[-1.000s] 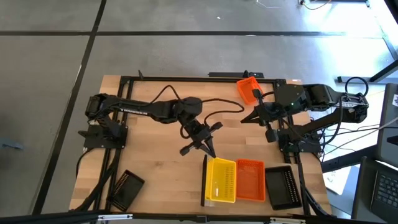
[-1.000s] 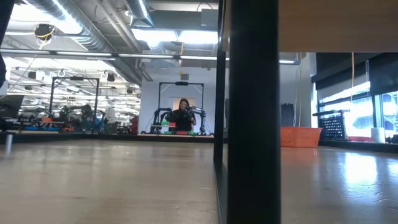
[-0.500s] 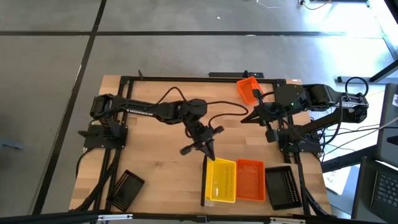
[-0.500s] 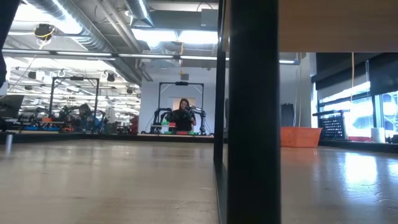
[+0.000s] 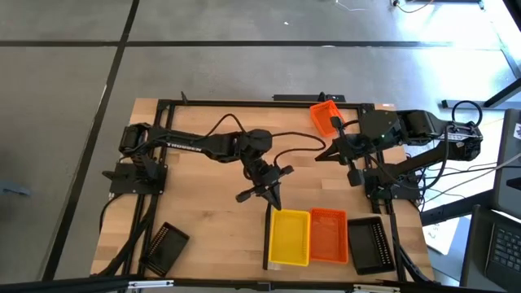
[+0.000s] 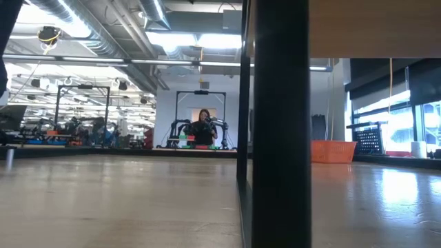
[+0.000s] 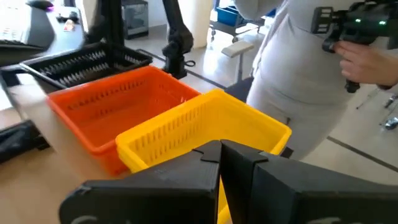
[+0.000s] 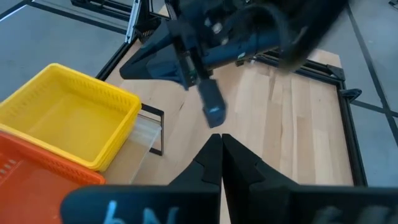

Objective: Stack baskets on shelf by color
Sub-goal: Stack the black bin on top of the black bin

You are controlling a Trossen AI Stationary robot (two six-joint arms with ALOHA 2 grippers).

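Left gripper (image 5: 272,198): your L arm reaches to mid-table; jaws pressed shut, nothing in them, tip just beside the far edge of the yellow basket (image 5: 290,237).
Right gripper (image 5: 322,154): R arm folded at the right side, jaws shut too — empty, hanging over bare wood.
Shelf (image 5: 267,236): near edge of the table, right of centre; you see mostly its dark upright end piece, touching the yellow basket's left side.
Baskets on shelf: yellow, then orange basket (image 5: 328,235), then black basket (image 5: 365,244), side by side in a row, walls touching.
Loose baskets: one orange basket (image 5: 324,117) at the far edge, tilted, by the R arm's cables; one black basket (image 5: 165,247) at the near-left corner, well apart from the rest.
Materials: baskets are rectangular plastic mesh w/ slotted walls, open tops; table (image 5: 195,183) is pale wood planks inside a black metal frame.
In the way: low view is blocked by a dark post (image 6: 279,124); left wrist view shows a person (image 7: 314,81) just beyond the near edge.
Open room: table centre and left half are bare — plenty of space between both arms.
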